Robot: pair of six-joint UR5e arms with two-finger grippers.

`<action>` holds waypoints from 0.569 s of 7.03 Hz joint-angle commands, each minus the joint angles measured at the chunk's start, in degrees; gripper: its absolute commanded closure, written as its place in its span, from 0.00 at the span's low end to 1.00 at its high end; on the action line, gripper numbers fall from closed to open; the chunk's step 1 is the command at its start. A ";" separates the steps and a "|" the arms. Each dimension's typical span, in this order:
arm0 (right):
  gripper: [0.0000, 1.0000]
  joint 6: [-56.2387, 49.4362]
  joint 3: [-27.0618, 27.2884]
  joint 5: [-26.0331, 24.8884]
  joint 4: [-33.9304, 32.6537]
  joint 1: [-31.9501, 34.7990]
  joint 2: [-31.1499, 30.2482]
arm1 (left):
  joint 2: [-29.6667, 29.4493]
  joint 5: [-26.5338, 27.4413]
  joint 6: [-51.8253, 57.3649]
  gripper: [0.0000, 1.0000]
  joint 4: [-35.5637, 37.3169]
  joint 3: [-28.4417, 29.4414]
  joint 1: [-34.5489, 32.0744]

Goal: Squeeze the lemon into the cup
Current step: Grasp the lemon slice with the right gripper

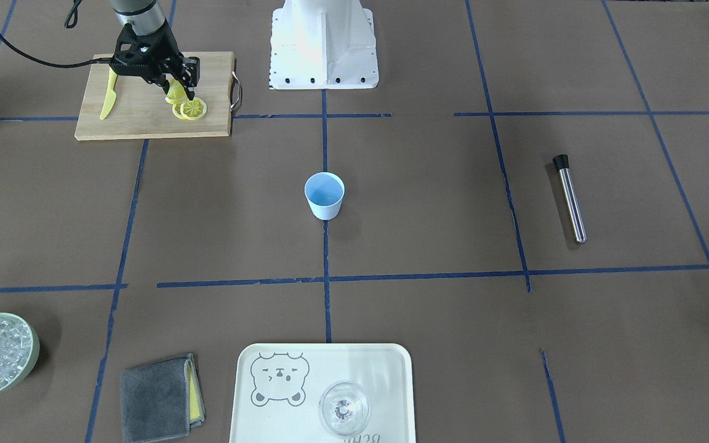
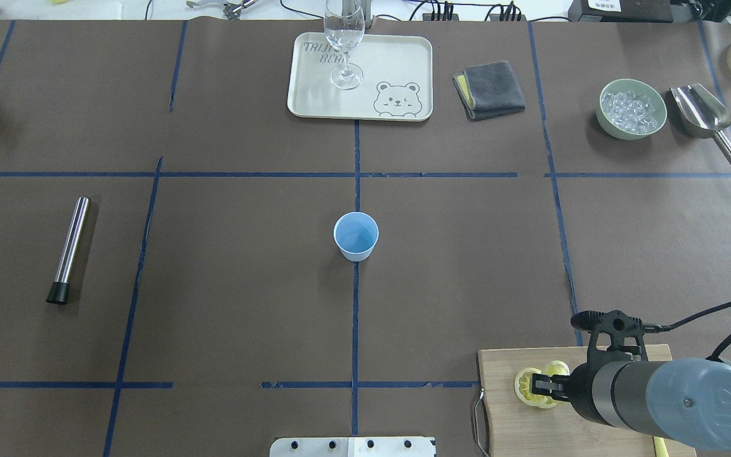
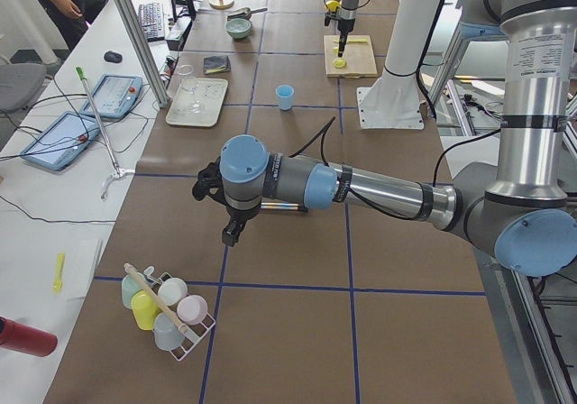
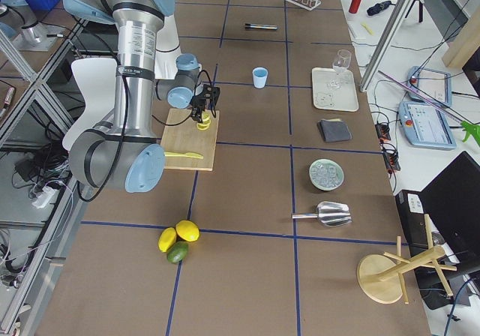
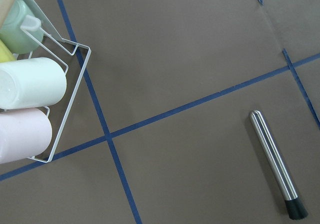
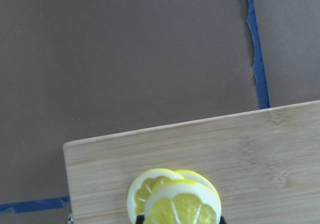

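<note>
The lemon slice is pinched in the closed right claw, just above two matching slices on the wooden cutting board. The cup stands upright at the middle of the worktop, well apart. Whether the left claw is open or closed cannot be told.

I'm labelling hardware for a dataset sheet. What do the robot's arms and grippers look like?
The right arm and left arm are silver-grey tubes with rounded light-blue joint caps. The right gripper is black, angular and two-fingered; a black cable runs from it. The left gripper is also black, its finer details too small to tell.
</note>
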 commanded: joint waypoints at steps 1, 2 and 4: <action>0.75 0.00 0.70 0.08 0.00 0.89 -0.10 | 0.03 0.00 0.00 0.00 -0.03 -0.02 0.00; 0.75 0.00 1.31 0.25 0.00 1.77 0.51 | 0.03 0.00 0.00 0.00 -0.03 -0.02 0.00; 0.75 0.00 0.89 0.60 -0.18 3.17 5.67 | 0.03 0.00 0.00 0.00 -0.03 0.07 0.00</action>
